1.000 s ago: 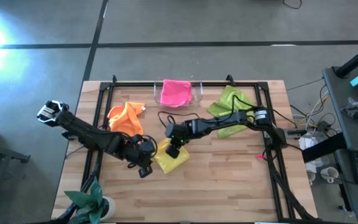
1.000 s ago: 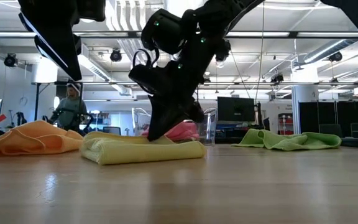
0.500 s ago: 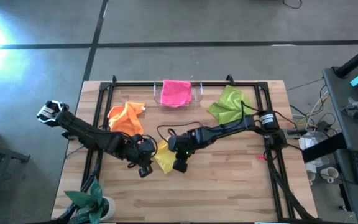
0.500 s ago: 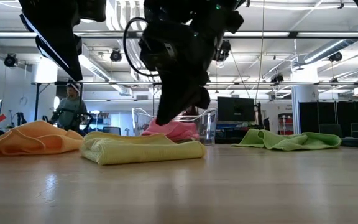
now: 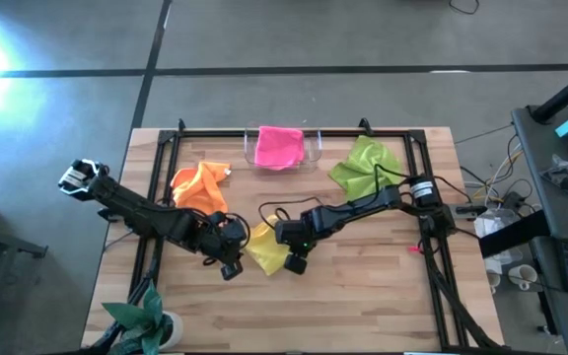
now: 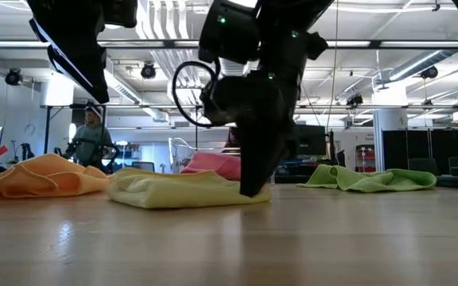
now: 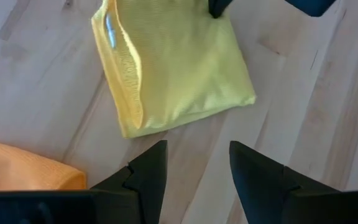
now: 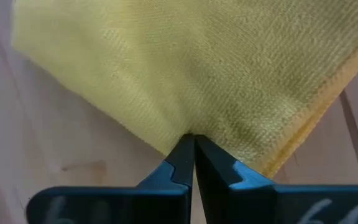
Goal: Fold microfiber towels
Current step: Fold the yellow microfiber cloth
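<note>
A folded yellow towel (image 5: 264,250) lies flat on the wooden table (image 5: 363,296) at its middle. My right gripper (image 5: 299,263) stands shut, its tips on the towel's right near part (image 6: 249,189). My left gripper (image 5: 230,268) hovers open just left of the towel, above bare wood (image 7: 197,165), touching nothing. An orange towel (image 5: 200,185) lies crumpled at the left. A pink towel (image 5: 279,146) lies in the clear tray (image 5: 312,150) at the far edge. A lime green towel (image 5: 365,163) lies at the far right. My right gripper presses its shut fingertips (image 8: 182,152) down on the yellow towel's top layer (image 8: 207,121), close to one corner and its hemmed edge (image 8: 291,146). The fingers slant down from the table's right far side. The cloth creases a little at the tips; the towel stays flat on the table.
A black frame (image 5: 294,131) runs round the table's far part and sides. A green plant (image 5: 141,320) stands at the near left corner. A person (image 6: 92,137) stands in the room behind. Bare wood lies near and right of the yellow towel.
My right gripper, staying shut, has moved across the yellow towel from its far part toward the table's near edge and a little right, sinking and tipping. The towel's right end now lies flatter and more spread out than before.
</note>
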